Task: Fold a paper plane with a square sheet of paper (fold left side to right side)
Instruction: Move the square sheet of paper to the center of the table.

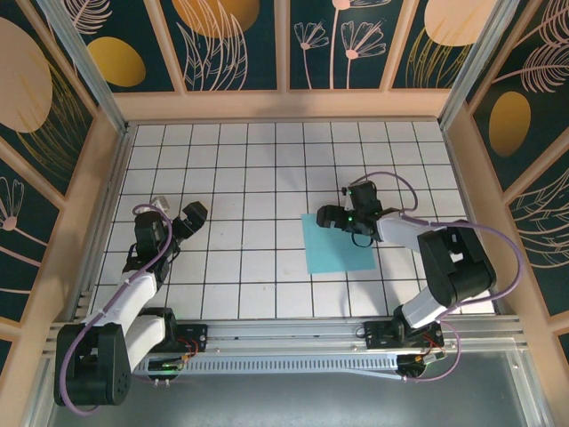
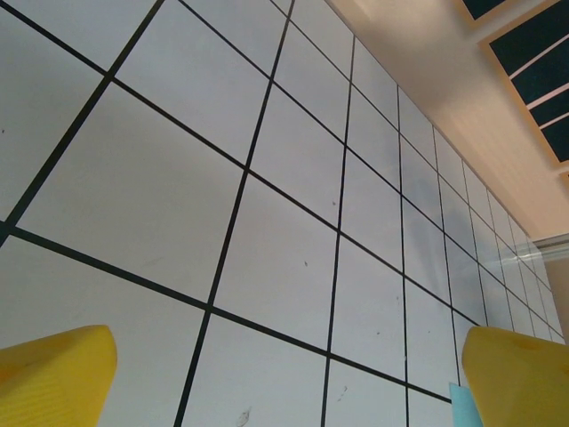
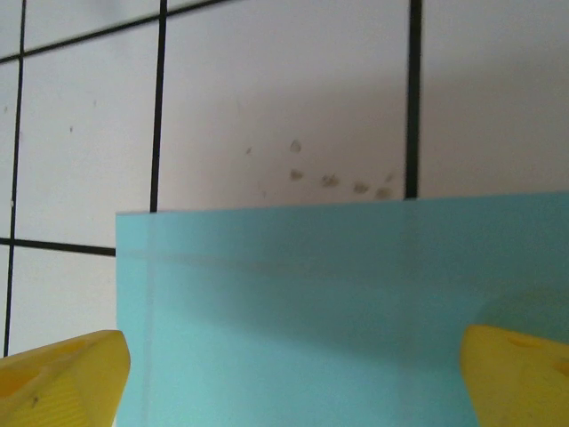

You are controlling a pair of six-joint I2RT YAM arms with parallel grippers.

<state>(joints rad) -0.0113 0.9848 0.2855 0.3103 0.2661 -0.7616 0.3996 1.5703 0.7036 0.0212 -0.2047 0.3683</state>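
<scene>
Matt square sheet of paper (image 3: 311,311); seemingly plastic yellow fingers (image 3: 62,378).

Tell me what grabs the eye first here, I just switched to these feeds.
The light-blue square sheet of paper stands out, lying flat on the white grid table, right of centre. The right tool is poised open over the sheet's far edge. The left tool is open above bare tiles on the left.

Nothing to read here, no letters, no numbers: the table (image 1: 231,169) carries plain black grid lines, the wall panels (image 1: 233,40) painted leaves and flowers, the square sheet of paper (image 1: 333,256) bare blue.
</scene>
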